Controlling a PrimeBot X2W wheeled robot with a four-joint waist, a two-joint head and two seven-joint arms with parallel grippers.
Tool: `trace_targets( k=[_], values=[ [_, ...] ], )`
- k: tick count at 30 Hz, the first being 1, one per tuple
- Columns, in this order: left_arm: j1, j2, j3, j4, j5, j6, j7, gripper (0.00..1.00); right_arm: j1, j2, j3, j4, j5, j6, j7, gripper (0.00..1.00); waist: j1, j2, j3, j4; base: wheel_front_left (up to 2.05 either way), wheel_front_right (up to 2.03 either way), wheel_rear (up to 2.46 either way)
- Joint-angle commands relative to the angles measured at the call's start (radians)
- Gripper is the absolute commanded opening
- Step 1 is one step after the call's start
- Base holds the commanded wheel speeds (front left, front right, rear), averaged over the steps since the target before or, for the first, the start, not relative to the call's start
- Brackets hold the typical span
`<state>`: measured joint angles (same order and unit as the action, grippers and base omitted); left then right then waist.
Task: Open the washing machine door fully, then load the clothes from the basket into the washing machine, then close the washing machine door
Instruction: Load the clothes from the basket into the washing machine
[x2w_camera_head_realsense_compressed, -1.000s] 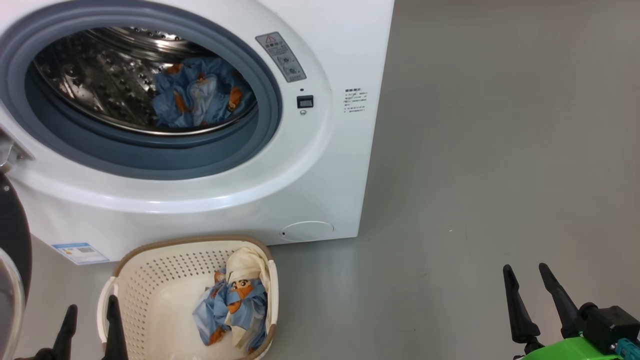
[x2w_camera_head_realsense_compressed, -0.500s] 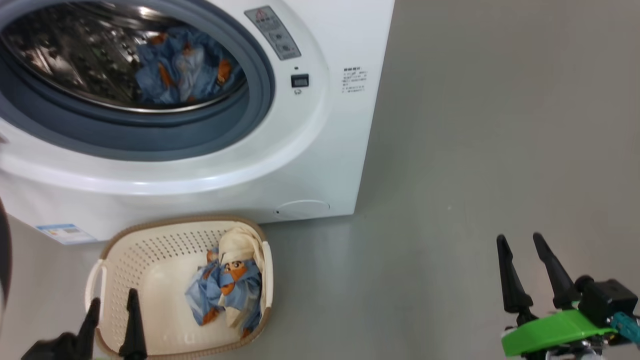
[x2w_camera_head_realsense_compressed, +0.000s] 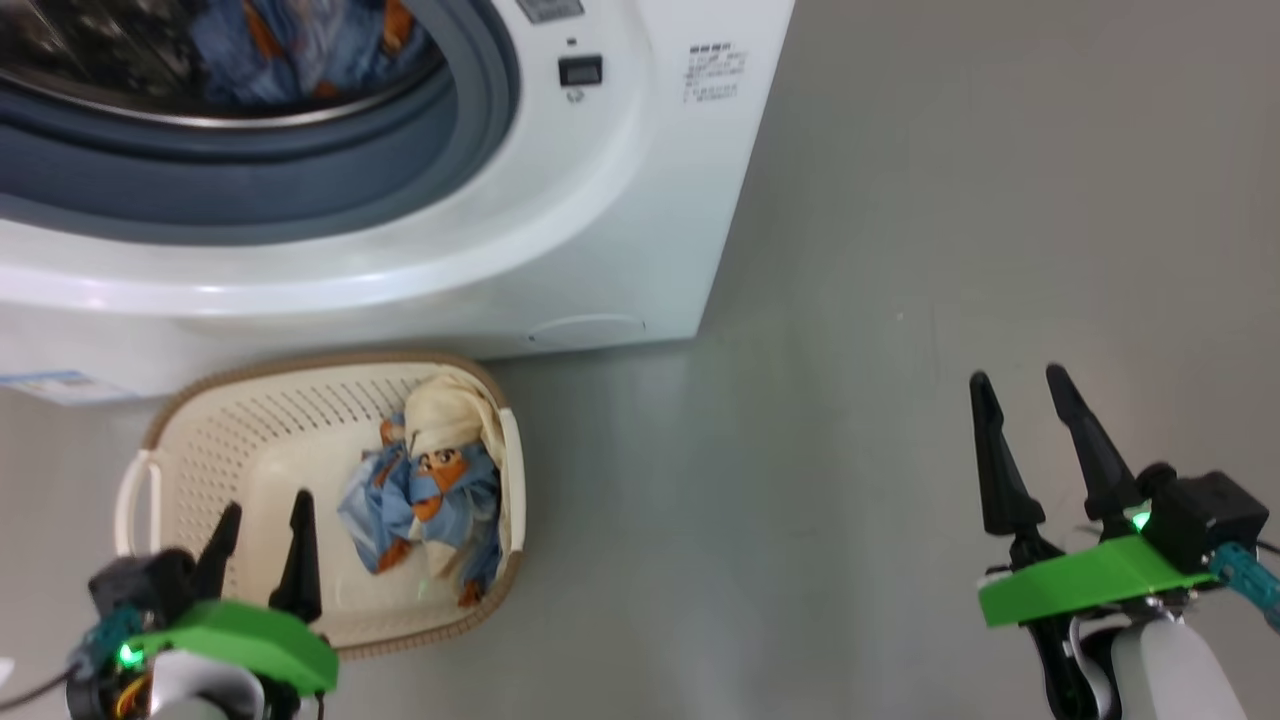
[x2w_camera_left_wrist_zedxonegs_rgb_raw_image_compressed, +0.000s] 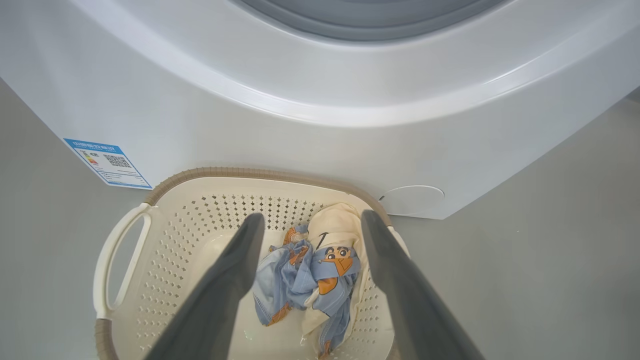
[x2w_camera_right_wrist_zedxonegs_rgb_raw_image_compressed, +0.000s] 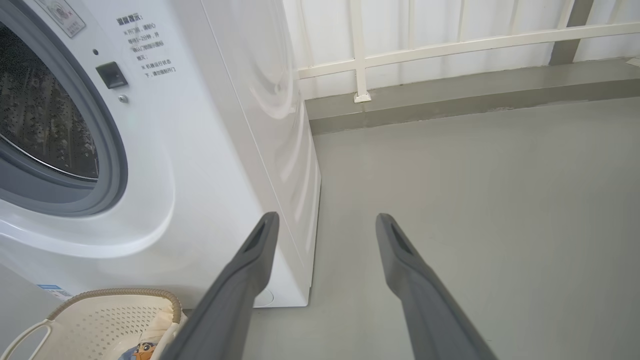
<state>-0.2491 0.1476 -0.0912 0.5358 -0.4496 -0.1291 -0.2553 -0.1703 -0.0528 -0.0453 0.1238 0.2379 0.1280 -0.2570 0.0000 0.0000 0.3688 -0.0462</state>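
Well, the left claw (x2w_camera_head_realsense_compressed: 267, 503) hangs at the lower left of the head view, fingers spread and empty, over the near end of the basket (x2w_camera_head_realsense_compressed: 300, 362). Just beyond its tips the crumpled clothes (x2w_camera_head_realsense_compressed: 425, 500) lie against the basket's right wall. They look light, limp and floppy to me; pinching the raised middle fold should lift the bundle, though loose ends may trail. Higher up, another garment (x2w_camera_head_realsense_compressed: 280, 40) sits inside the washing machine (x2w_camera_head_realsense_compressed: 600, 200). The right claw (x2w_camera_head_realsense_compressed: 1016, 376), also spread, hovers over the floor (x2w_camera_head_realsense_compressed: 850, 300) at lower right.
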Motion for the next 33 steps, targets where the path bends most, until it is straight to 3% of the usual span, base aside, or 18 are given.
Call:
trace_targets(
  k=[1, 33],
  values=[
    [-0.027, 0.032, 0.024, -0.006, -0.007, -0.002, -0.006, 1.0, -0.019, 0.002, 0.027, -0.026, -0.017, 0.003, -0.005, 1.0, 0.0, 0.0, 0.071, -0.011, 0.0, 0.0, 0.0],
    [-0.502, 0.136, -0.418, 0.365, -0.252, -0.002, -0.006, 1.0, -0.222, 0.003, 0.104, -0.022, 0.023, 0.003, -0.005, 1.0, 0.0, 0.0, 0.458, -0.033, 0.0, 0.0, 0.0]
  ],
)
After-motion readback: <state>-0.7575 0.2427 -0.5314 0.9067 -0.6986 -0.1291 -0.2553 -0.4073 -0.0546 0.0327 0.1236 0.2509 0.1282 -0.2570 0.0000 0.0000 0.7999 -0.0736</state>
